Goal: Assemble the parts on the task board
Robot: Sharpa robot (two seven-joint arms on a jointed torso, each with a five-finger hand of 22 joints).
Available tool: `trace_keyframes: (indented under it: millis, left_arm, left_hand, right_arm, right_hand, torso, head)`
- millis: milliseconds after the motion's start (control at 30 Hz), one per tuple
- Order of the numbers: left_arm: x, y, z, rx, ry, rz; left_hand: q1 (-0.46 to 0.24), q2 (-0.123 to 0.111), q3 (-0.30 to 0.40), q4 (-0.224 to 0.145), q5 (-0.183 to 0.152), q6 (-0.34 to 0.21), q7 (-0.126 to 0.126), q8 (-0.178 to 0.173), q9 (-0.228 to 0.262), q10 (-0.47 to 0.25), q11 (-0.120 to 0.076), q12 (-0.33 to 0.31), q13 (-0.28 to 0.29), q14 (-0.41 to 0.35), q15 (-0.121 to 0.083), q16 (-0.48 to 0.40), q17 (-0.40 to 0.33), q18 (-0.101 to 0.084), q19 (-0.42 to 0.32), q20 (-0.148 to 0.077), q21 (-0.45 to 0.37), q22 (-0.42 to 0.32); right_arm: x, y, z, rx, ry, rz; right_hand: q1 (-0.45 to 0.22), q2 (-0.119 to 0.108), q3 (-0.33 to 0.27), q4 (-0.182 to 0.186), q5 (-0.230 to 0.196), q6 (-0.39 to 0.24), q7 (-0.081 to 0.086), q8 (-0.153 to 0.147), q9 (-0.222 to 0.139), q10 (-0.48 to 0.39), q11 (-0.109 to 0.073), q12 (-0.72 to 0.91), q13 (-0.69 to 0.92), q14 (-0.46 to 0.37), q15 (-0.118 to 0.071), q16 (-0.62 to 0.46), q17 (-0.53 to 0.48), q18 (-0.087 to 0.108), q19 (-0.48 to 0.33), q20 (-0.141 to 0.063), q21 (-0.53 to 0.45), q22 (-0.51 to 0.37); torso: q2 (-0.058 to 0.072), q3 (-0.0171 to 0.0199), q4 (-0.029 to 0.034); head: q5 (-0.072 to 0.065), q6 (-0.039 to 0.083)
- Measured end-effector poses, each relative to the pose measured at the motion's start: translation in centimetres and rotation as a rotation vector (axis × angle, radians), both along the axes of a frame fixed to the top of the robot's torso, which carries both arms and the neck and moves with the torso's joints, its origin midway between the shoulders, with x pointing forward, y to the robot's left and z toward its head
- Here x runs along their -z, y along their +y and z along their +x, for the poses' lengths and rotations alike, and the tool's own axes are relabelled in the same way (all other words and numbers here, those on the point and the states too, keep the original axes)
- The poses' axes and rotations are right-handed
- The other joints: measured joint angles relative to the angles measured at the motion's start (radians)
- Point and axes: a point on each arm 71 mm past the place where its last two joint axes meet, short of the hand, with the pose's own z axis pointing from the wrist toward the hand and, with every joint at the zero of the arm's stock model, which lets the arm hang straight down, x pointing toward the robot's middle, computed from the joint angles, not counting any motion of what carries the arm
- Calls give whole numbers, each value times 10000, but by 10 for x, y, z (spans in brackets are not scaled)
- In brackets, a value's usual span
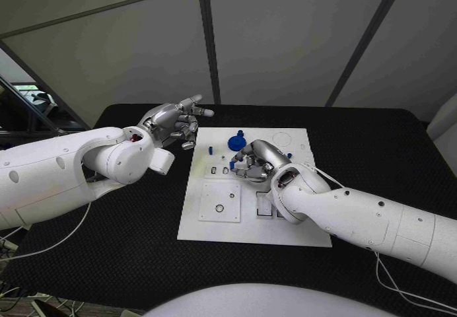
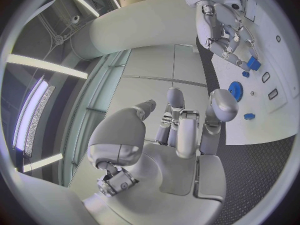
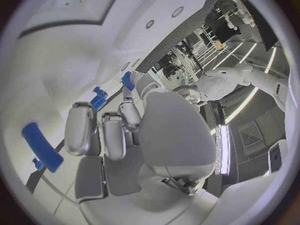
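The white task board (image 1: 290,228) lies in the middle of the black table. A blue gear (image 1: 236,140) and a small blue part (image 1: 210,150) sit near its far edge. My right hand (image 1: 255,160) is low over the board with its fingers curled down. A blue part (image 1: 233,164) lies right at its fingertips, and I cannot tell whether they grip it. In the left wrist view the same right hand (image 2: 222,35) reaches a blue part (image 2: 252,63). My left hand (image 1: 176,122) is raised left of the board, fingers apart, holding nothing.
The board (image 3: 37,60) carries several slots and holes, plus a raised plate (image 1: 221,201) near the front. A blue bar (image 3: 42,146) stands upright on it beside my right hand's fingers (image 3: 112,135). Black table (image 1: 114,251) surrounds the board on every side.
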Motion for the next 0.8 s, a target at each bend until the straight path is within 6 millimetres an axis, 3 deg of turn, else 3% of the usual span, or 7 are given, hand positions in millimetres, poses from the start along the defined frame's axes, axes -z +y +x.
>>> trace_keyframes:
  millis: [800]
  left_arm:
    - [0,-3,0,84,-8,-16]
  left_hand:
    - [0,0,30,-30,0,0,0,0,10,2,2,0,1,0,0,0,0,0,0,0,0,1]
  right_arm:
    - [3,1,2,27,7,-643]
  right_hand:
    - [-30,-32,-6,-4,9,0,0,0,0,0,0,1,1,0,0,0,-2,0,0,0,0,-10]
  torso:
    - [-1,1,0]
  head:
    - [35,-58]
